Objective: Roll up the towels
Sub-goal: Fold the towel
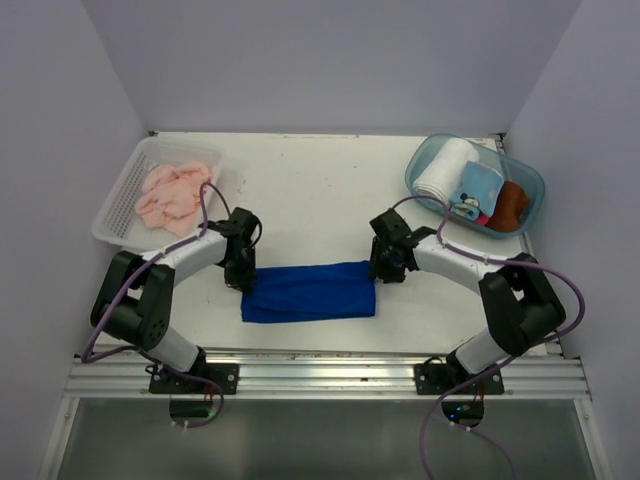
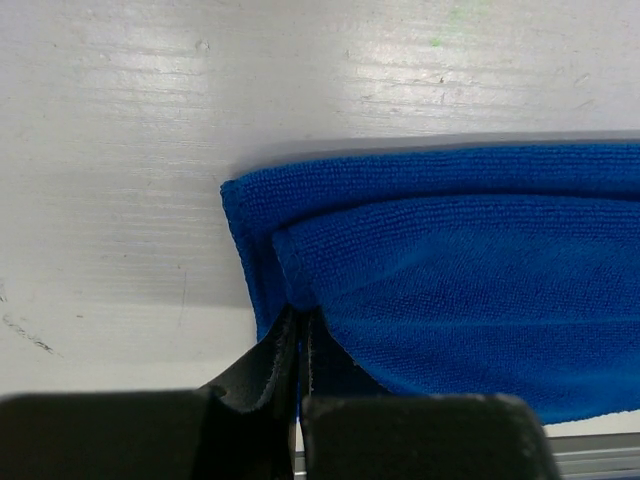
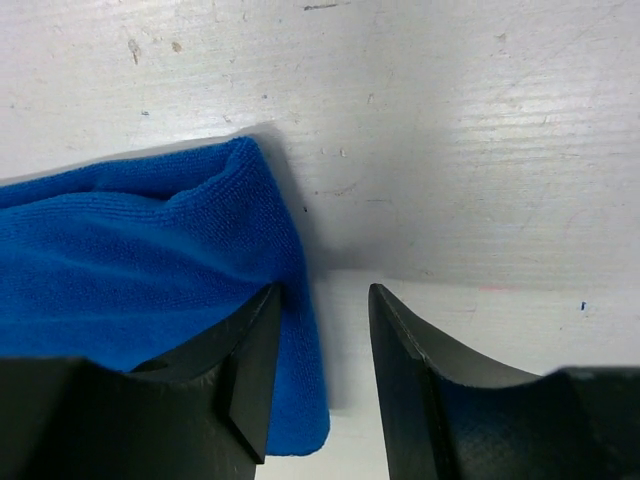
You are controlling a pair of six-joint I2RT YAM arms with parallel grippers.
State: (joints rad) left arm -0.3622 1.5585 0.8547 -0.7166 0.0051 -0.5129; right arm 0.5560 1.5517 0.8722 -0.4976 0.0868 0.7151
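Left gripper [image 2: 298, 320] is pinched tight on the left end of the blue towel [image 2: 470, 270], which lies folded in a long strip on the table [image 1: 320, 190] between both arms. Opposite it, the right gripper [image 3: 322, 300] stands partly open, one finger [image 3: 250, 370] against the towel's right end, gripping nothing. Far left, the pink towel [image 1: 175, 195] sits crumpled in a white basket [image 1: 115, 205].

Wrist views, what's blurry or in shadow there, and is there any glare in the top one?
Left wrist: blue towel in sharp focus, left claw soft and dark. Right wrist: towel throws a soft shadow on the table; right claw dark. Top external: even light, no harsh glare.
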